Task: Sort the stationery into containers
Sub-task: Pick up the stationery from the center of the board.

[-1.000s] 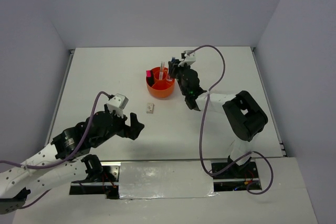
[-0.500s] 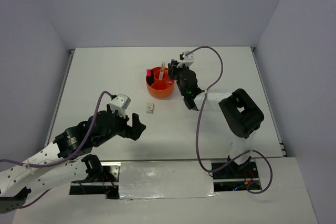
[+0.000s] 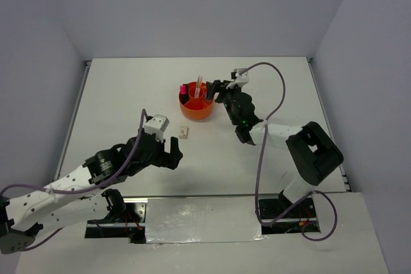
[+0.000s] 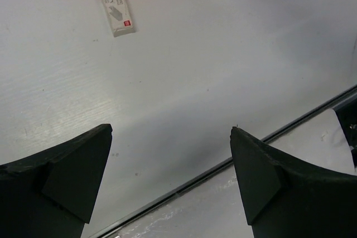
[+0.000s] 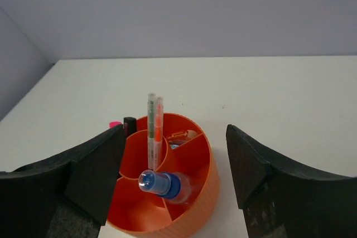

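Observation:
The round orange organiser (image 3: 195, 103) stands at mid-table. In the right wrist view the organiser (image 5: 192, 204) holds a blue-capped marker (image 5: 163, 184) leaning in a near ring compartment, and two thin pens (image 5: 154, 128) upright in the central tube. A pink-black highlighter (image 5: 122, 124) stands at its left side, and small pieces (image 5: 181, 135) lie in a far compartment. My right gripper (image 3: 216, 90) (image 5: 174, 130) is open just right of the organiser, holding nothing. A small pale rectangular piece (image 3: 184, 133) (image 4: 118, 14) lies flat on the table. My left gripper (image 3: 171, 153) (image 4: 170, 131) hangs open short of it.
The table's near edge has a metal rail (image 4: 223, 163), with a grey taped panel (image 3: 202, 220) beyond it. Pale greyish walls close in the back and sides. The right arm's cable (image 3: 273, 91) loops above the table at the right.
My right gripper has opened and let go of the blue-capped marker, which now rests in the organiser, and it has drawn back to the right. My left arm has moved toward the small pale piece.

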You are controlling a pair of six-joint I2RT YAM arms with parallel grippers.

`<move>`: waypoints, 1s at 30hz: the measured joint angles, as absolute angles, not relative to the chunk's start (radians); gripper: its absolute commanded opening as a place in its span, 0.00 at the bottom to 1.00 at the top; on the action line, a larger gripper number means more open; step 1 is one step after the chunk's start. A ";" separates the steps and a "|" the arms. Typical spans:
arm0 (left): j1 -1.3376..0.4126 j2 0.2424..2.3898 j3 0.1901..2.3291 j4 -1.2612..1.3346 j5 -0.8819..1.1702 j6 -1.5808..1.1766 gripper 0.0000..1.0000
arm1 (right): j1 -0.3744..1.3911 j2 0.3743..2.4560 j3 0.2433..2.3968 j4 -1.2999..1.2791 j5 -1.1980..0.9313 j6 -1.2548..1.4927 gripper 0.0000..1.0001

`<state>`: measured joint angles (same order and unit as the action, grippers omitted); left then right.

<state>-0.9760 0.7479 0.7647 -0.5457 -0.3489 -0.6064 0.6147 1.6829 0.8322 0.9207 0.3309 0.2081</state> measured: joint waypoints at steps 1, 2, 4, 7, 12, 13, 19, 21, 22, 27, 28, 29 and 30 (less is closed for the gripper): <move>-0.976 0.773 0.761 -0.542 -0.355 -0.617 0.99 | 0.615 1.644 0.809 0.920 0.331 0.213 0.81; -0.976 0.804 0.759 -0.533 -0.366 -0.636 0.99 | 0.615 1.600 0.786 0.918 0.333 0.219 0.81; -0.976 0.870 0.757 -0.508 -0.384 -0.662 0.99 | 0.615 1.511 0.753 0.892 0.340 0.242 0.92; -0.960 1.005 0.757 -0.466 -0.407 -0.687 0.99 | 0.616 1.359 0.743 0.765 0.359 0.292 1.00; -0.845 1.217 0.783 -0.384 -0.393 -0.681 0.99 | 0.619 1.145 0.744 0.477 0.358 0.379 1.00; -0.823 1.251 0.786 -0.363 -0.382 -0.676 0.99 | 0.620 1.106 0.739 0.422 0.354 0.393 1.00; -0.740 1.399 0.844 -0.281 -0.333 -0.598 0.99 | 0.627 0.846 0.617 0.218 0.290 0.450 1.00; -0.731 1.439 0.881 -0.261 -0.316 -0.574 0.97 | 0.629 0.771 0.580 0.162 0.272 0.460 1.00; -0.725 1.459 0.899 -0.251 -0.310 -0.565 0.96 | 0.629 0.741 0.565 0.139 0.267 0.467 1.00; -0.698 1.560 0.981 -0.221 -0.285 -0.524 0.84 | 0.630 0.611 0.494 0.058 0.237 0.498 1.00; -0.690 1.591 0.998 -0.217 -0.283 -0.520 0.83 | 0.630 0.593 0.480 0.046 0.233 0.502 1.00; -0.685 1.614 1.011 -0.217 -0.282 -0.519 0.83 | 0.631 0.578 0.470 0.028 0.228 0.506 1.00; -0.681 1.636 1.020 -0.216 -0.282 -0.518 0.83 | 0.631 0.568 0.465 0.013 0.223 0.509 1.00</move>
